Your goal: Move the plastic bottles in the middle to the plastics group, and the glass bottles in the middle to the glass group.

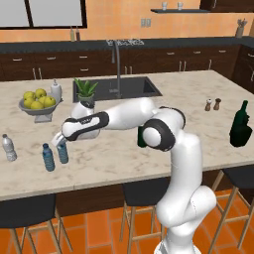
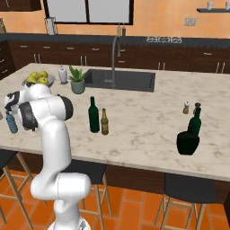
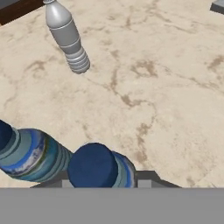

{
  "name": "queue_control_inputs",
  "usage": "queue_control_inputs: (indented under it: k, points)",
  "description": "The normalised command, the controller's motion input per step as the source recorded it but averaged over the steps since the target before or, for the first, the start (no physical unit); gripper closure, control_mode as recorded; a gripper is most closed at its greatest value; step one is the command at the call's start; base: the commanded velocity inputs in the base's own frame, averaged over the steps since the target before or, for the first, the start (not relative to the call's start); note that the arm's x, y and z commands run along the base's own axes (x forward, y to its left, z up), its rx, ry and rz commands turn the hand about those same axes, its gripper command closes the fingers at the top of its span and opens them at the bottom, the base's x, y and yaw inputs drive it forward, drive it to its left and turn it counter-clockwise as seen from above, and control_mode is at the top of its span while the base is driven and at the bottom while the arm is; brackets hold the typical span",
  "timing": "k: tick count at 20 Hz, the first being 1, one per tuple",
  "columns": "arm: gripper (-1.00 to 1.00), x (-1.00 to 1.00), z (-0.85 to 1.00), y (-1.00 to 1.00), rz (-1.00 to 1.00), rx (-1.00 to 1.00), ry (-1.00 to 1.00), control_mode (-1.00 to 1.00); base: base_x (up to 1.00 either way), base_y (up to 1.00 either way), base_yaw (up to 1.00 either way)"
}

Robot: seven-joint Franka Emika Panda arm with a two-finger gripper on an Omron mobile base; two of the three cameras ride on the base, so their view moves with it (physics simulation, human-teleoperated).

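My gripper [image 1: 60,142] is shut on the cap end of a small blue-tinted plastic bottle [image 1: 63,153] at the counter's front left. In the hand view its blue cap [image 3: 92,165] sits between my fingertips. Right beside it stands the plastics group's blue bottle [image 1: 48,158] [image 3: 27,153], and the clear white-capped bottle [image 1: 9,148] [image 3: 66,38] stands farther left. In the middle of the counter stand the tall green wine bottle [image 2: 93,115] and the shorter amber bottle [image 2: 104,122]. The glass group, a squat green bottle [image 2: 187,143] and a tall-necked one [image 2: 195,120], is at the right.
A bowl of yellow-green fruit [image 1: 38,102], a white dispenser [image 1: 56,91] and a potted plant [image 1: 86,92] stand behind my hand. The sink [image 1: 119,88] is at the back middle. Salt and pepper shakers [image 1: 212,104] stand near the glass group. Stools line the counter's front edge.
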Motion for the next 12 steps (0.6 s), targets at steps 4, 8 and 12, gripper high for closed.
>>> queue_control_inputs:
  k: [4, 8, 12]
  points:
    - [1.0, 0.0, -0.14, 0.0, 0.0, 0.0, 0.0, -1.0, 0.0, 0.0, 0.0]
    - [-1.0, 0.0, 0.0, 0.0, 0.0, 0.0, 0.0, -1.0, 0.0, 0.0, 0.0]
    - [-1.0, 0.0, 0.01, 0.0, 0.0, 0.0, 0.0, -1.0, 0.0, 0.0, 0.0]
